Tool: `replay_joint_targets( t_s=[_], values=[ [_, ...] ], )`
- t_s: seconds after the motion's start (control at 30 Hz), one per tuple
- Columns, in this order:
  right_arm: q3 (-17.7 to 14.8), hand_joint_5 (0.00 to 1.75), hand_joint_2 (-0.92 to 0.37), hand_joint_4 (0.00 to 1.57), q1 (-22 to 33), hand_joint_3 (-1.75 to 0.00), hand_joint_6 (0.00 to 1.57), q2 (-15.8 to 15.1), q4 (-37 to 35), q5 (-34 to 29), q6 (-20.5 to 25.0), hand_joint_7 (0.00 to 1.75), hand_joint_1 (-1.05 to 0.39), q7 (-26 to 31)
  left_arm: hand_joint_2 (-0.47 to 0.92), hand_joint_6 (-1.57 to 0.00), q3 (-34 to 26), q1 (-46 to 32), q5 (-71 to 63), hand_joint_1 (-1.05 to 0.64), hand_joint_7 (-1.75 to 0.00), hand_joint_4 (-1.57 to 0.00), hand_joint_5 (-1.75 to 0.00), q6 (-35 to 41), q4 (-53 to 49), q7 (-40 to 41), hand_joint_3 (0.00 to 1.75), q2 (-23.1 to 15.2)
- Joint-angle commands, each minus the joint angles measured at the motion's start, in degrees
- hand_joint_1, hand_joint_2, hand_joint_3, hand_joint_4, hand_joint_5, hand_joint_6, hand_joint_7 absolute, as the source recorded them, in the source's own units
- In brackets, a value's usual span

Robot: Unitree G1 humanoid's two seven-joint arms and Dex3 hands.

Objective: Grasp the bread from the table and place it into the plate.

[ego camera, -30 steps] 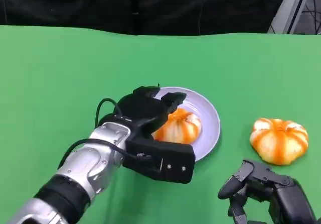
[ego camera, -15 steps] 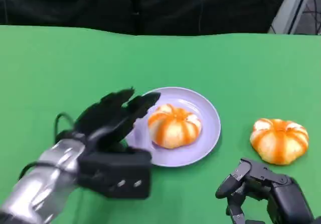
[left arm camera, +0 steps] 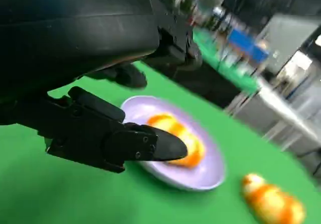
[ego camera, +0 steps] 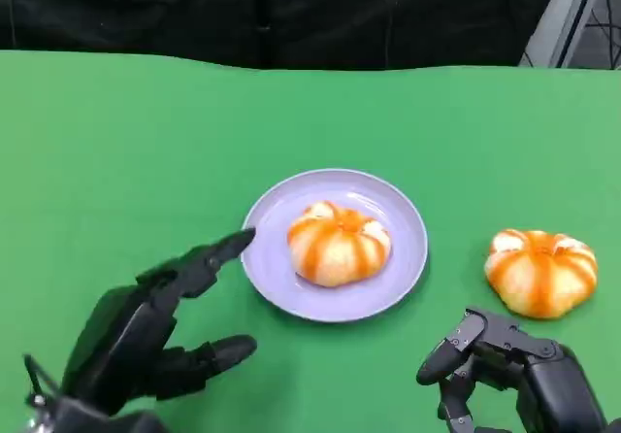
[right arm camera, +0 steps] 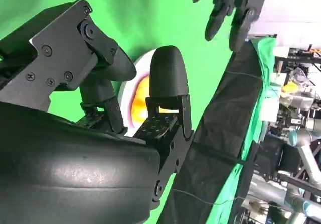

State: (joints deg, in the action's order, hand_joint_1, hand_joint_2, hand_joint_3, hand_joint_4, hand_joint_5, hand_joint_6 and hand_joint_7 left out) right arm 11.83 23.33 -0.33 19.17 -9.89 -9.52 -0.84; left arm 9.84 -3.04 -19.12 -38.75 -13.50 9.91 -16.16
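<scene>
Over the green table point(ego camera: 116, 132), the left hand point(ego camera: 146, 331) hovers at the near left, holding nothing, its fingers point(ego camera: 218, 251) spread apart — the longest one reaches toward the lavender plate point(ego camera: 408, 229) and stops just short of its near-left rim, without touching it. A lower finger hangs above the cloth below it. From the left wrist view the same hand point(left arm camera: 100, 128) shows as a dark shell with a rounded fingertip point(left arm camera: 165, 146) over the plate point(left arm camera: 213, 171), which is blurred there.

In the middle stands the plate, and on it rests a round bun of bread point(ego camera: 339, 243), pale with orange stripes, a little left of the plate's centre. The left wrist view also catches this bread point(left arm camera: 183, 138) on the plate.

Further right, well apart from the plate, a second striped bun point(ego camera: 540, 271) lies directly on the table; it shows blurred in the left wrist view as well point(left arm camera: 273, 204).

At the near right corner the right hand point(ego camera: 509, 370) is below that bun and clear of it — nothing in it, fingers partly bent but apart. The right wrist view shows its fingers point(right arm camera: 168, 76) separated, with a sliver of plate and orange bread point(right arm camera: 140, 96) between them.
</scene>
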Motion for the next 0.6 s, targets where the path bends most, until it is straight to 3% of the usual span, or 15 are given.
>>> replay_joint_targets(
  t_s=[0.03,0.1,0.17,0.27,0.33,0.4,0.6],
  values=[
    [-0.64,1.65,-0.41,0.7,0.35,-1.31,0.75,-0.54,0.25,1.01,-0.35,1.34,0.03,-0.09,0.89,-0.88,-2.07,-1.34,4.4,-0.19,-0.38,-0.67,-1.0,-6.53,-3.42,1.21,0.33,3.27],
    [-0.81,1.65,-0.41,0.7,0.48,-1.3,0.74,-0.65,0.43,0.99,-0.32,1.35,0.03,-0.1,0.89,-0.93,-2.6,-2.7,5.95,-0.18,-0.45,-0.7,-1.13,-6.51,-3.09,0.0,0.39,3.94],
    [-1.02,1.62,-0.43,0.7,0.64,-1.27,0.74,-0.79,0.66,0.95,-0.28,1.35,0.01,-0.12,0.71,-0.86,-2.93,-4.55,8.0,-0.16,-0.97,-0.78,-1.5,-5.69,-2.04,-1.36,0.84,4.52],
    [-1.23,1.61,-0.43,0.7,0.67,-1.26,0.74,-0.95,0.53,1.02,-0.69,1.34,0.01,-0.27,0.65,-0.82,-3.23,-6.4,11.23,-0.15,-1.13,-0.8,-1.59,-4.29,-0.43,-3.27,1.0,5.85],
    [-1.45,1.62,-0.44,0.71,0.72,-1.26,0.74,-1.11,0.52,1.06,-0.83,1.34,0.02,-0.41,0.52,-0.79,-3.28,-8.23,15.29,-0.13,-1.43,-0.82,-1.71,-2.34,1.56,-4.89,1.27,7.55],
    [-1.55,1.63,-0.44,0.7,0.79,-1.26,0.74,-1.13,0.71,1.36,-0.53,1.35,0.02,-0.67,0.47,-0.77,-3.74,-8.08,18.45,-0.12,-1.52,-0.81,-1.74,-2.46,1.48,-6.22,1.33,9.05],
    [-1.63,1.63,-0.44,0.69,0.83,-1.25,0.74,-1.08,0.78,1.64,-0.43,1.35,0.03,-0.86,0.45,-0.77,-5.29,-7.83,19.38,-0.11,-1.56,-0.81,-1.75,-2.83,1.15,-8.4,1.34,10.64]
  ],
)
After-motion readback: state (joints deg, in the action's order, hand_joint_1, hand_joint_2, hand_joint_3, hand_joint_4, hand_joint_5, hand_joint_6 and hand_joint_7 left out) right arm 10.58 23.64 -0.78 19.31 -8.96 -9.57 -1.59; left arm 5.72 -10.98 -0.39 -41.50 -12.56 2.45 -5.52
